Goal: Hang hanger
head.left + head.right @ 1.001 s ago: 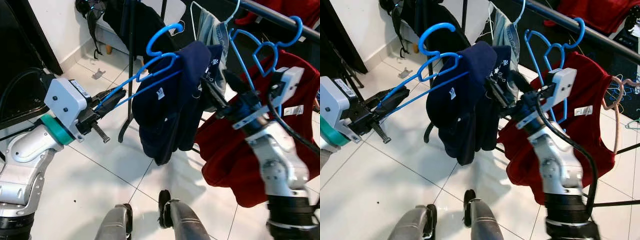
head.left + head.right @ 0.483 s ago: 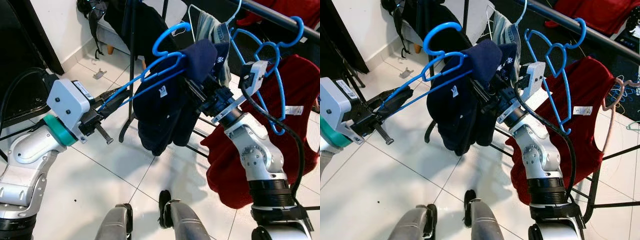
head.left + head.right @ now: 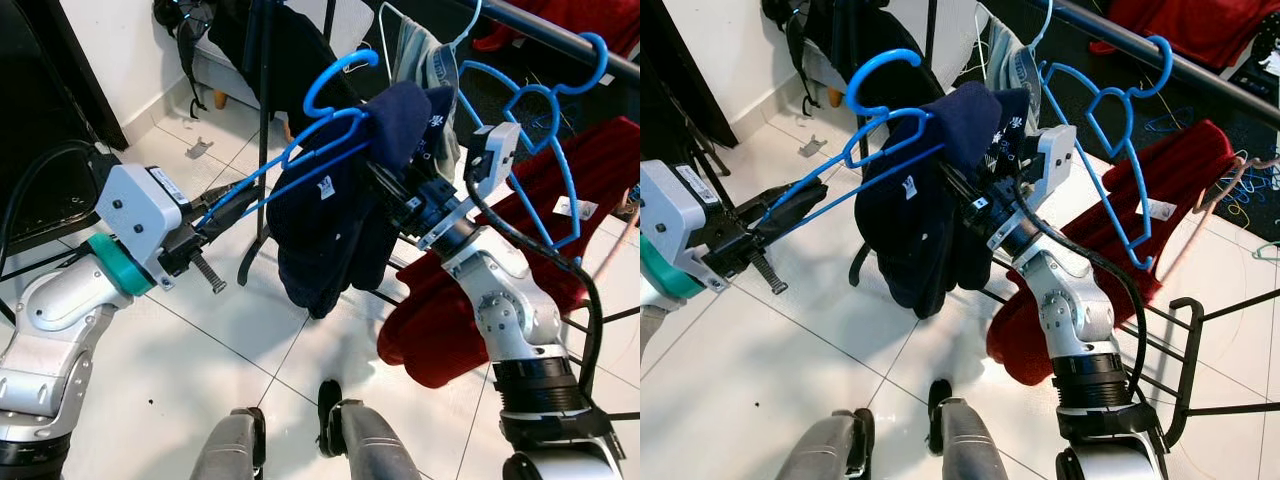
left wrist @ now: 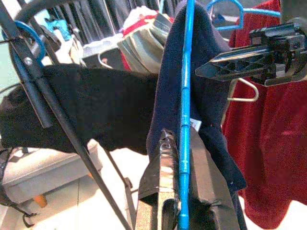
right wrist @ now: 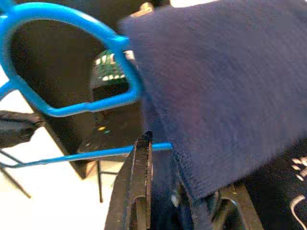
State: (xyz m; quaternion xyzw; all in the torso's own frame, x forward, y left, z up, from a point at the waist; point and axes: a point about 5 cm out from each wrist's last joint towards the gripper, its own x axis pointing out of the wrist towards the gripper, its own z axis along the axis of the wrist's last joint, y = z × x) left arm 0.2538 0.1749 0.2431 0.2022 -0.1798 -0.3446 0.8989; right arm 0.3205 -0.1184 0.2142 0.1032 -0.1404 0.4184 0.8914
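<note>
A blue hanger [image 4: 185, 110] carries a navy garment [image 3: 330, 220] draped over its right half. My left gripper [image 3: 225, 200] is shut on the hanger's left end, and the blue bar runs between its fingers [image 4: 163, 158] in the left wrist view. The hanger tilts up to the right, with its hook [image 3: 878, 58] free in the air and below the clothes rail [image 3: 560, 35]. My right gripper [image 3: 397, 192] reaches into the navy garment from the right. In the right wrist view the fabric [image 5: 220, 96] hides part of its fingers.
Other blue hangers [image 3: 545, 100] hang on the rail, with a red garment [image 3: 470, 320] below them. A black garment [image 3: 290, 50] hangs on a stand behind. The rack's lower frame [image 3: 1180, 340] is at the right. My feet [image 3: 330, 410] stand on white tiles.
My right arm swung left from the red garment to the navy one. The red garment now hangs at more of a slant. The hanger stayed in my left gripper.
</note>
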